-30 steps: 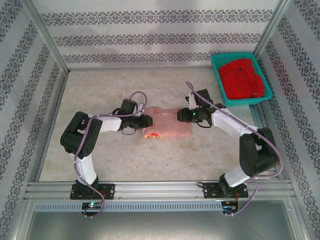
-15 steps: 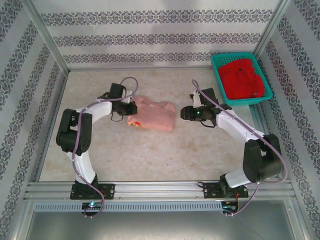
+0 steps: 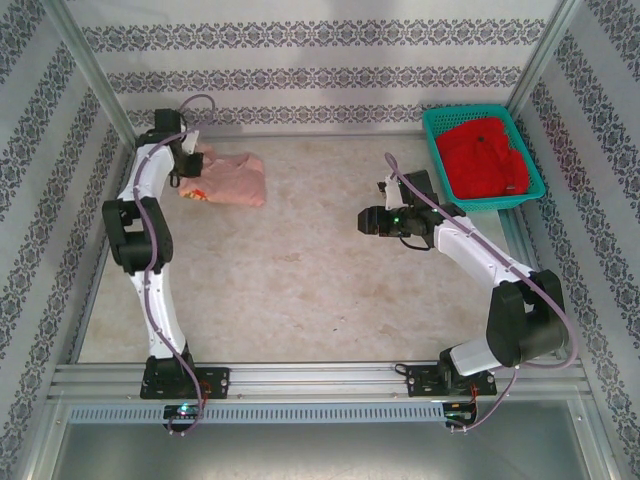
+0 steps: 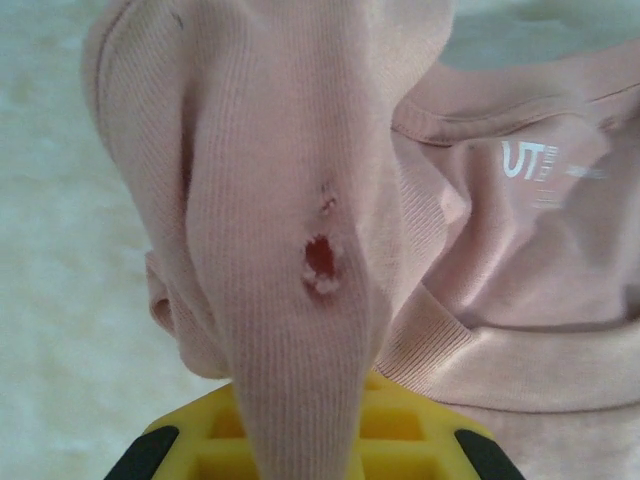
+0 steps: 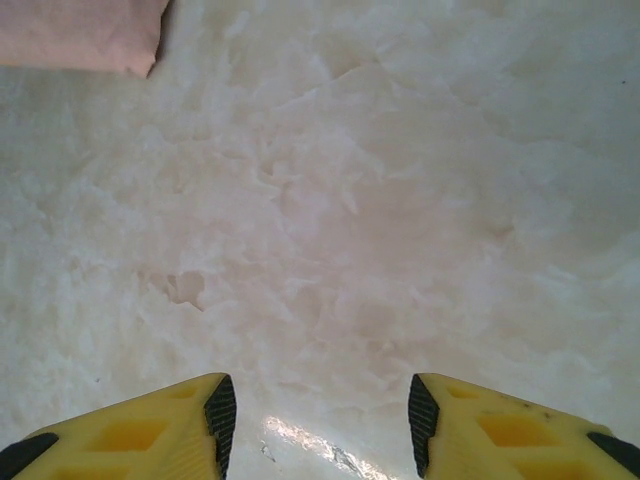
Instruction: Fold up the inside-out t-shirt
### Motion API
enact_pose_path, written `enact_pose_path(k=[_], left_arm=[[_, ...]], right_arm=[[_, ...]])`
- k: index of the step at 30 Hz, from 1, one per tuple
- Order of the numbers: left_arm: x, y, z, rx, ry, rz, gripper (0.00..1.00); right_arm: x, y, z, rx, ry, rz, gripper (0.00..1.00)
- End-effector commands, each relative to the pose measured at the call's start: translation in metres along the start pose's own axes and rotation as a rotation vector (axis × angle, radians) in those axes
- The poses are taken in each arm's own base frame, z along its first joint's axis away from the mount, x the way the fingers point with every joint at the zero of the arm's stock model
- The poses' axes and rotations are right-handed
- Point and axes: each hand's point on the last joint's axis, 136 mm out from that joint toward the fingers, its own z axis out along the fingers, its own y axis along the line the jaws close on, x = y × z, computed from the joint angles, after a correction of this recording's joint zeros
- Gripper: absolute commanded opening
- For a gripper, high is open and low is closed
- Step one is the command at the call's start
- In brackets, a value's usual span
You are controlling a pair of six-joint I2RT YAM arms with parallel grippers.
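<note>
The pink t-shirt lay folded into a fairly flat rectangle near the far left corner of the tabletop, close to the far edge. The left arm reached out straight toward that corner, and the left end effector sat at the t-shirt's left side, clamped together on a fold of the cloth. In the left wrist view, a ridge of ribbed pink cloth ran down between the yellow fingers and was pinched there. A small red mark with pale flecks around it sat on that ridge. To its right lay the neckband and a white printed label below it.

The right end effector hung over bare tabletop toward the right side, well apart from the t-shirt, pointing left. Its yellow fingers stood apart with nothing between them. A corner of pink cloth showed at the top left of the right wrist view.

A teal basket stood in the far right corner, with a bright red garment lying inside it.
</note>
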Motion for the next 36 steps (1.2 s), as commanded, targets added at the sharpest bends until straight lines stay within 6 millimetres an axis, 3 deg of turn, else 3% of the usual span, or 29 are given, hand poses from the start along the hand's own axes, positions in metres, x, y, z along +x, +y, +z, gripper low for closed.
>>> enact_pose_path(k=[1,6,9,12,15,19,21,22,25,29,33,36], left_arm=[[0.026,0.044,0.012,-0.113,0.163,0.085,0.0],[0.024,0.09,0.026,-0.234,0.185,0.116,0.01],[0.023,0.102,0.037,-0.291,0.191,0.132,0.2],[0.015,0.109,0.034,-0.327,0.17,0.087,0.42],[-0.004,0.108,0.009,-0.327,0.092,0.003,0.58],[-0.028,0.092,-0.048,-0.254,-0.063,-0.133,0.74],[-0.031,0.081,-0.077,-0.212,-0.138,-0.202,0.82],[-0.032,0.072,-0.093,-0.181,-0.187,-0.24,0.85],[-0.02,0.039,-0.135,-0.073,-0.326,-0.318,0.93],[0.016,-0.003,-0.182,0.055,-0.487,-0.401,0.99],[0.07,-0.03,-0.2,0.112,-0.57,-0.437,1.0],[0.107,-0.04,-0.196,0.112,-0.6,-0.457,1.0]], right_arm=[[-0.005,0.01,-0.003,-0.01,-0.007,-0.052,0.53],[-0.011,0.016,-0.012,0.039,-0.067,-0.143,0.58],[-0.013,0.022,-0.015,0.065,-0.088,-0.189,0.6],[-0.017,0.03,-0.021,0.088,-0.115,-0.258,0.64],[-0.019,0.039,-0.029,0.109,-0.154,-0.344,0.69],[-0.023,0.046,-0.045,0.109,-0.224,-0.392,0.87],[-0.028,0.042,-0.056,0.149,-0.262,-0.396,0.98],[-0.03,0.039,-0.062,0.176,-0.279,-0.394,0.98],[-0.036,0.025,-0.081,0.272,-0.333,-0.382,0.98],[-0.043,-0.012,-0.11,0.467,-0.425,-0.308,0.98],[-0.037,-0.067,-0.131,0.653,-0.466,-0.166,0.98],[-0.027,-0.107,-0.139,0.739,-0.487,-0.054,0.98]])
